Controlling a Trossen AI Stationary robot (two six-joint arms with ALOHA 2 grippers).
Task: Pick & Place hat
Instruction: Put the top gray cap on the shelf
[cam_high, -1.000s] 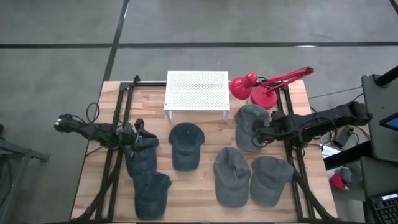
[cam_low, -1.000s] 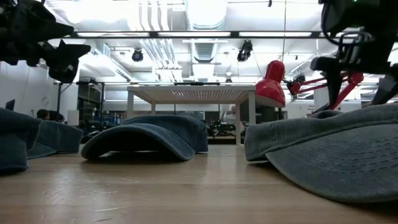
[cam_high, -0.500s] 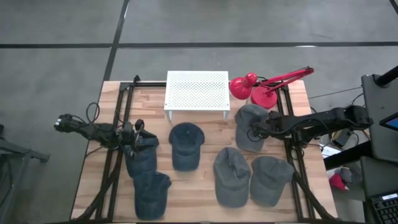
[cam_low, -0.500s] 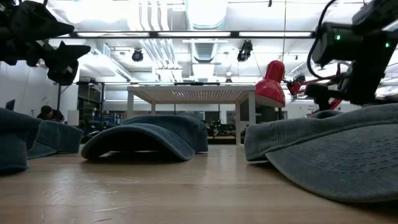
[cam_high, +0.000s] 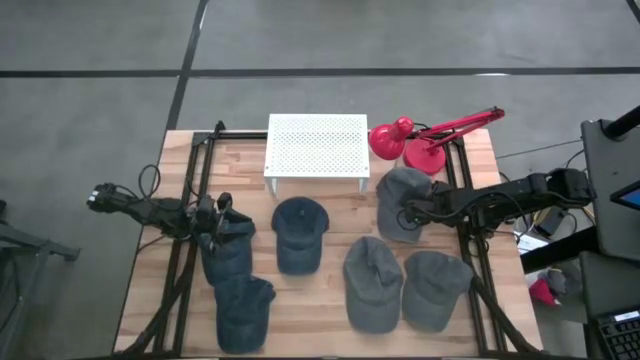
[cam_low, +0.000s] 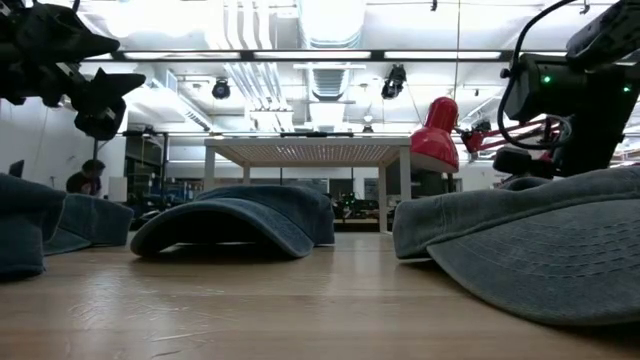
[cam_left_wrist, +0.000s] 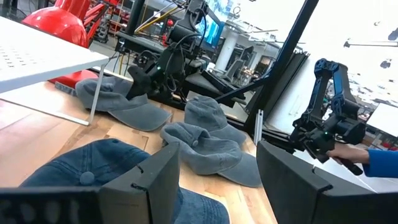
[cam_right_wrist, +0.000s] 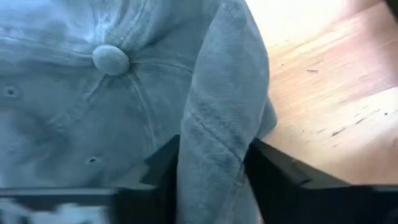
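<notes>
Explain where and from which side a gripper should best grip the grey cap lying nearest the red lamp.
Probably by a raised fold of the grey cap crown beside its top button, coming from above. The soft fabric bunches into a ridge, and the right gripper already straddles one.

Matt washed cloth caps (cam_high: 405, 205), smooth pale wood table (cam_high: 330, 330), glossy red lamp (cam_high: 392, 137), perforated white metal rack (cam_high: 317, 145)

The wooden table (cam_high: 330, 325) stands on a grey concrete floor (cam_high: 100, 40) crossed by dark seams. At twelve o'clock on it sits a white perforated stand (cam_high: 316, 147), a red desk lamp (cam_high: 420, 140) at one o'clock. Beyond, white ceiling ducts (cam_low: 330, 25) and bright strip lights (cam_low: 300, 55) run overhead.
</notes>
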